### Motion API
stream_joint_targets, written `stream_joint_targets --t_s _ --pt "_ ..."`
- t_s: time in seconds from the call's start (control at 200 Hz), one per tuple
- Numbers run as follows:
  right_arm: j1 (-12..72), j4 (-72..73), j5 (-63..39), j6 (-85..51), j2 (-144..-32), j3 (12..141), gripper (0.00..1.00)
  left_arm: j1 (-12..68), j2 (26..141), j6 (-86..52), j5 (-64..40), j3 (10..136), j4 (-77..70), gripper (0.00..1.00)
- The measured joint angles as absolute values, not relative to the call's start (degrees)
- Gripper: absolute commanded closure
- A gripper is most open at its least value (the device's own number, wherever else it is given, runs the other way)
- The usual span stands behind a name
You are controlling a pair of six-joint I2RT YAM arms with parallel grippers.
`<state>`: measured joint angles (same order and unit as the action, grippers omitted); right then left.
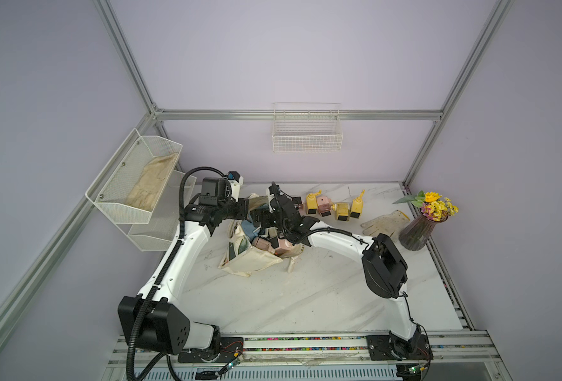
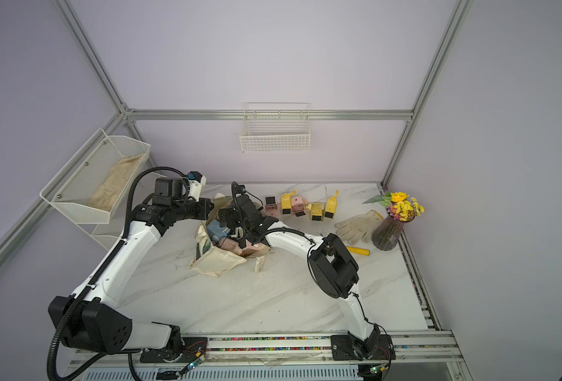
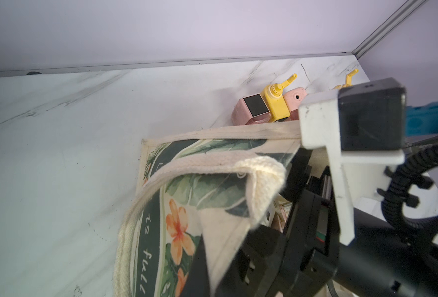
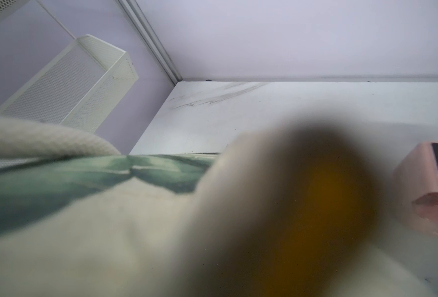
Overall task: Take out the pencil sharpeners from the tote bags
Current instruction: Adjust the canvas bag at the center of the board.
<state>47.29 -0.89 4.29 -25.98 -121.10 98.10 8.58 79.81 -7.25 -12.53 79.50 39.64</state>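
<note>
One yellow handle [image 2: 357, 251], hidden elsewhere by arm

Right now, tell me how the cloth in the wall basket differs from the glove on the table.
The basket cloth lies inside the mesh basket on the left wall; the table glove lies on the marble table beside the vase. The basket cloth looks tan and darker; the table glove looks paler, its fingers spread. Both are dirty fabric items lying flat.

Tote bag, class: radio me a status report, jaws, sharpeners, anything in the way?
Left jaws shut on tote bag rim; right jaws down at its mouth, state unclear. Five sharpeners out in a row, more inside. Glove lies apart from bag.
</note>
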Motion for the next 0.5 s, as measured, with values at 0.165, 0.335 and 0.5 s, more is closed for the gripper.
stream_joint_targets --t_s 0.165,0.335,0.5 --pt "46.04 2.72 -5.91 -23.42 -121.32 96.79 0.04 8.34 79.81 -7.25 -12.08 79.50 39.90 0.99" --pt "46.11 6.46 -15.53 -18.35 -118.17 89.76 0.10 8.25 79.79 -7.27 -11.75 79.50 39.90 0.99" --pt "47.86 6.39 -19.88 -13.39 -113.80 83.00 0.12 8.27 79.79 -7.25 -12.38 79.50 39.90 0.99"
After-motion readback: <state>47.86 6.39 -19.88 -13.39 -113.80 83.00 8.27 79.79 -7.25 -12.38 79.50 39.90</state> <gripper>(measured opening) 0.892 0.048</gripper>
